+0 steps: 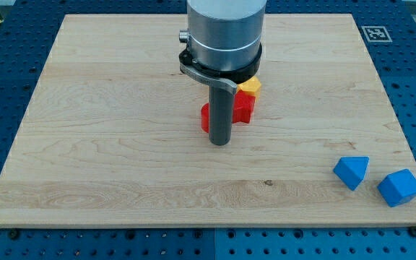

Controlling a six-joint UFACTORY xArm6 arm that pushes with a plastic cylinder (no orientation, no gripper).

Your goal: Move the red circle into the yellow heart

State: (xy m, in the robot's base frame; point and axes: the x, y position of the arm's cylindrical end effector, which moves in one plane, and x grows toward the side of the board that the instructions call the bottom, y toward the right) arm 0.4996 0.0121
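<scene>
**Rod tip down beside the red blocks at mid-board**

Nearest the view's bottom, well off to the view's right and below my tip [220,143], two blue blocks lay close together near the corner of the wooden board [107,166]. The blue block on the left [351,172] looked like a wedge or triangle; the other blue block [400,188], just to its right and slightly lower, sat at the board's edge, its shape hard to make out.

My tip rested on the board at about its middle. There are no jaws on this rig, only the straight dark rod, so nothing could stand apart or clamp together.

Just above the tip and behind the rod lay two red blocks [243,108]. A rounded one showed partly to the view's left of the rod, and a pointed, star-like one to the view's right. The rounded one's outline was largely hidden by the rod, so I could not confirm it as a circle, nor tell whether the rod touched it.

Farther up and to the right of the tip, the yellow block [250,86] sat against the star-like red block's upper edge, apparently touching. The arm's grey body covered most of it, so the heart shape could not be made out.

At the board's far right corner was a small black-and-white marker [373,33].
</scene>
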